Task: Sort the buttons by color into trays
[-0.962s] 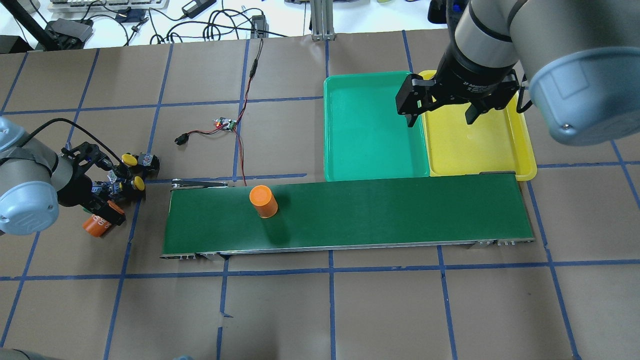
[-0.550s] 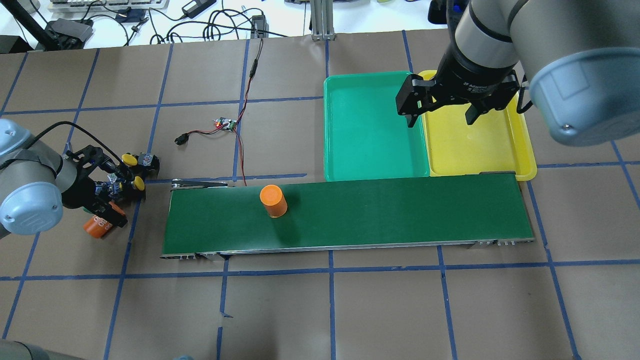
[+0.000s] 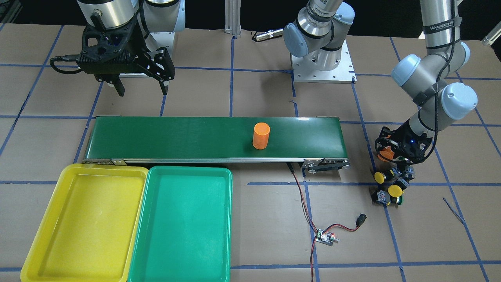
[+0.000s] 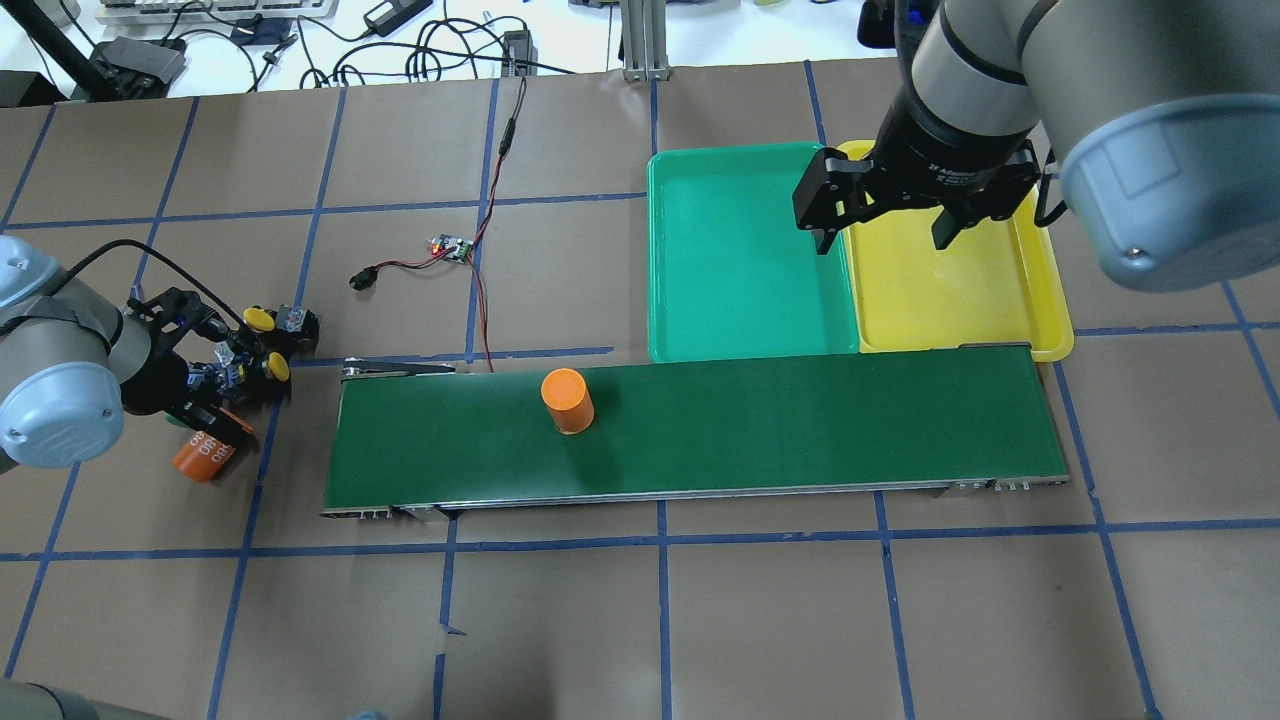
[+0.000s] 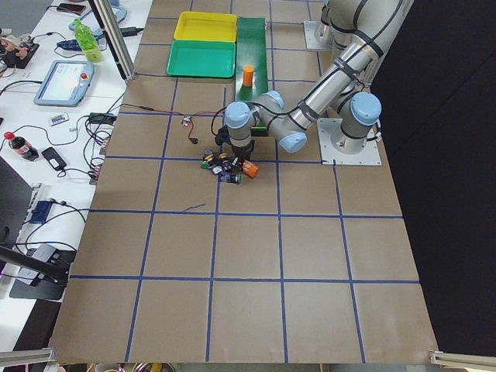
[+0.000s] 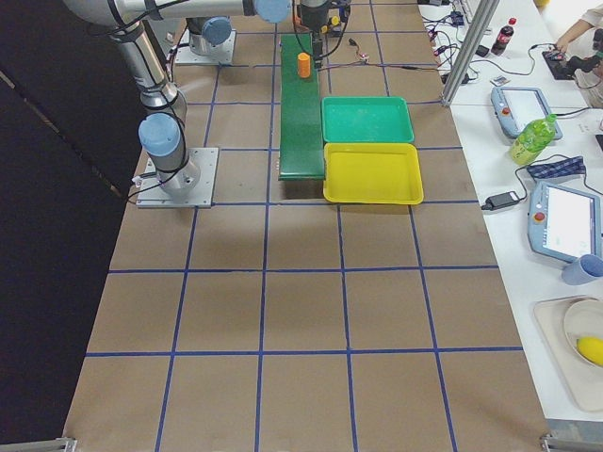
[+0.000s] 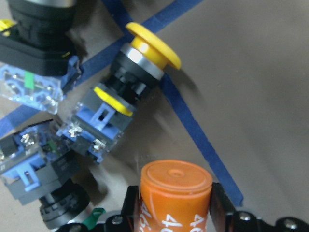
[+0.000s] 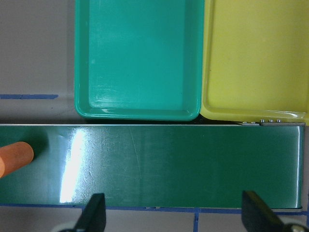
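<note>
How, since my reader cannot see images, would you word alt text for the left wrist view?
An orange cylinder is clamped between black jaws at the bottom edge. Beyond it, several push-button switches lie on their sides on brown paper crossed by blue tape, one yellow-capped button clearest, others cut off at the left.

Trays (image 4: 740, 250) adjoin beyond the belt (image 4: 800, 420); buttons (image 4: 262, 320) lie off its left end.

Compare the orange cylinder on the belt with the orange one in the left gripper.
The belt cylinder stands upright and free on the conveyor belt; the held cylinder is tilted over, clamped in the left gripper. The held cylinder shows white print on its side; the belt cylinder shows none. Both are orange cylinders.
</note>
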Robot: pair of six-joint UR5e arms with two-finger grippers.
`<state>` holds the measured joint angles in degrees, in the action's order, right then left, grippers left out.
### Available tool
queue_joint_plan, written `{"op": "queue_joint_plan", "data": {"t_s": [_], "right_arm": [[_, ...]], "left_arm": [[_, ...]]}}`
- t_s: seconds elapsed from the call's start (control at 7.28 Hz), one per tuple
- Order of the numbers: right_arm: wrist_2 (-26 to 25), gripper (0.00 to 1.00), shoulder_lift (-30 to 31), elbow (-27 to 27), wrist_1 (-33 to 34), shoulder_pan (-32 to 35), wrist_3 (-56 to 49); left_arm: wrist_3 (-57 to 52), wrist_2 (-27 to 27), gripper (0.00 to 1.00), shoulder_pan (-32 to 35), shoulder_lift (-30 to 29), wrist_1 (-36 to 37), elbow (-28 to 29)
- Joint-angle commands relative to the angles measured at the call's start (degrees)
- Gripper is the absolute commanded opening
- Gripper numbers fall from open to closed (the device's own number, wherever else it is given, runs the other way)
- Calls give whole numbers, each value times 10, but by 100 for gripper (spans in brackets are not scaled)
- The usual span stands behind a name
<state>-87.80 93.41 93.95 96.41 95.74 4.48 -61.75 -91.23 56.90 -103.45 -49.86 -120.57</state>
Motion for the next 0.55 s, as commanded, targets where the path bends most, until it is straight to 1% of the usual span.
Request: {"op": "queue_joint_plan", "data": {"t_s": [0.0,0.14,0.41], "right_arm": [[0,100,-1,0,0,0,0],[0,100,-1,0,0,0,0],[0,100,-1,1,1,0,0]], "left_arm": [[105,-2,0,5,18,-7,21],[156,-4,0,6,22,-18,34],[290,1,0,11,24,-19,45]]}}
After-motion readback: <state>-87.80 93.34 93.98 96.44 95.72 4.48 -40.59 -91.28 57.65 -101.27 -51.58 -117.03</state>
